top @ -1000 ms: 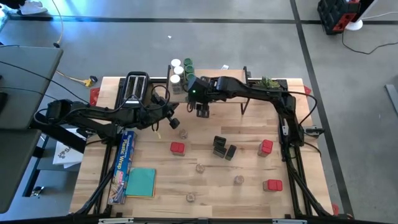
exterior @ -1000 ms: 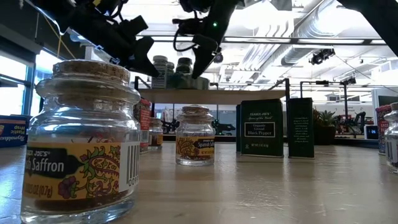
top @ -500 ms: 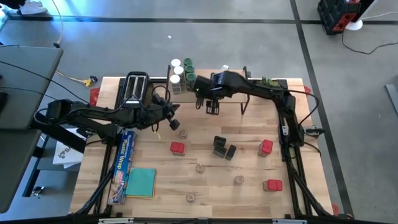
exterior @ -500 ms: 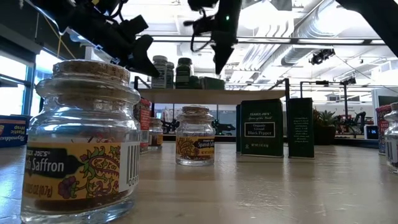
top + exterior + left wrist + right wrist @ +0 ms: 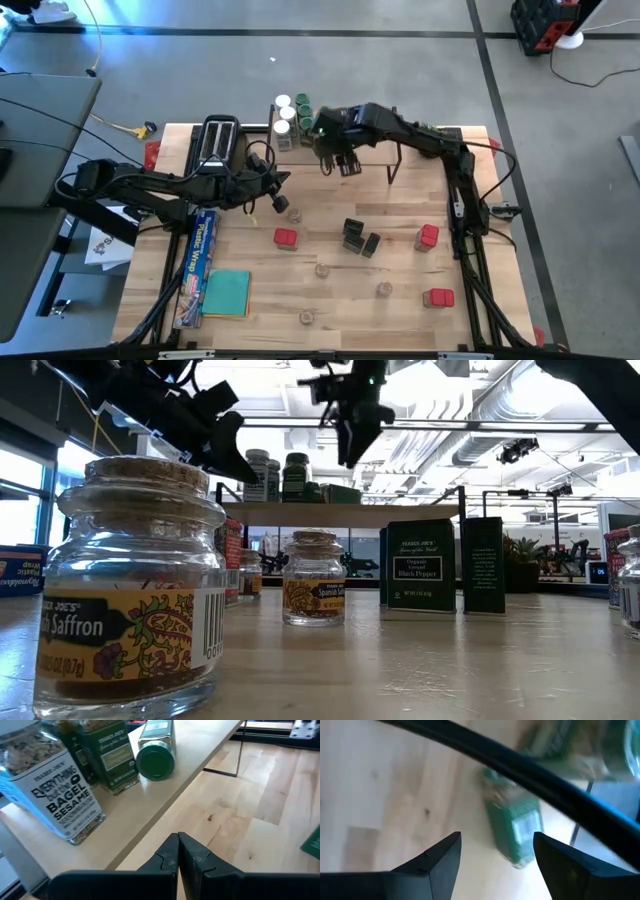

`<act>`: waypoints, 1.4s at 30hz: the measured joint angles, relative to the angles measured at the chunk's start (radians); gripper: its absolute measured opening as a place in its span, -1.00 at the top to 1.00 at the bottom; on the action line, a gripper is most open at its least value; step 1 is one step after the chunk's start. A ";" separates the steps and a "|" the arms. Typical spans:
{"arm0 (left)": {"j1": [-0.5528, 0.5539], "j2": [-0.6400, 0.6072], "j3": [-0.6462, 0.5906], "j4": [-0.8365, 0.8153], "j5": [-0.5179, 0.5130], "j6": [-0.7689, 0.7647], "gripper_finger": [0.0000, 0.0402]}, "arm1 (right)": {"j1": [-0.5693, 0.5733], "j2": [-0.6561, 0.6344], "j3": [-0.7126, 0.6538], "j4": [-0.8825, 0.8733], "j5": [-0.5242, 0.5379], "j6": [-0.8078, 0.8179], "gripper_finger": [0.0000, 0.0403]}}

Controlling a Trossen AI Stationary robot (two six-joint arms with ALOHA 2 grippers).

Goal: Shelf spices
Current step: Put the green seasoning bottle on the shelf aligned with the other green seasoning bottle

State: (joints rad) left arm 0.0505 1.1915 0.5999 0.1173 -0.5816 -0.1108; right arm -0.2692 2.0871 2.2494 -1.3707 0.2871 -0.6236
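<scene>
The shelf [image 5: 400,513] stands at the table's far edge; white- and green-lidded jars [image 5: 292,108] stand at its left end. A green-lidded jar [image 5: 155,751] lies on its side on the wooden top [image 5: 150,810], next to a bagel-seasoning jar [image 5: 47,785]. My right gripper [image 5: 340,163] hangs open above the shelf, right of those jars, touching nothing. My left gripper [image 5: 281,193] is shut and empty, hovering off the shelf's near left corner. On the table rest red tins [image 5: 285,238], black boxes [image 5: 352,235] and tiny cork-topped jars [image 5: 322,269].
A black toaster [image 5: 220,145] stands left of the shelf. A long blue plastic wrap box [image 5: 200,265] and a teal cloth [image 5: 227,292] lie at the near left. In the low view, a saffron jar [image 5: 130,590] stands close to the near edge. More red tins [image 5: 438,297] sit at the right.
My right gripper has drawn away from the jars at the shelf's left end, moving toward the table's right and rising above the shelf top. The green jar lying on the shelf came into view as it left. My left arm has kept still.
</scene>
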 joint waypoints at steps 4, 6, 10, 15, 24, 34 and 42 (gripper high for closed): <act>0.000 0.000 0.000 0.000 0.044 0.000 1.00 | -0.065 0.003 -0.009 0.015 -0.067 -0.023 -0.19; 0.000 0.000 0.000 0.000 0.061 0.000 1.00 | -0.095 0.003 -0.009 0.046 -0.115 -0.031 -0.19; 0.000 0.000 0.000 0.001 0.090 -0.001 1.00 | -0.145 0.007 -0.009 0.061 -0.252 -0.073 -0.19; 0.000 0.000 0.000 0.001 0.136 -0.007 1.00 | -0.176 0.022 -0.009 0.090 -0.279 -0.144 -0.19; 0.000 0.000 0.000 0.007 0.139 -0.018 1.00 | -0.208 0.045 -0.009 0.095 -0.341 -0.189 -0.19; 0.000 0.000 0.000 0.012 0.173 -0.019 1.00 | -0.211 0.104 -0.007 0.083 -0.349 -0.197 -0.19; -0.008 0.000 0.000 0.012 0.174 -0.018 1.00 | -0.206 0.106 -0.007 0.046 -0.350 -0.112 -0.03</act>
State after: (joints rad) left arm 0.0429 1.1915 0.6003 0.1296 -0.4076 -0.1285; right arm -0.4755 2.1929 2.2425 -1.3248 -0.0631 -0.7356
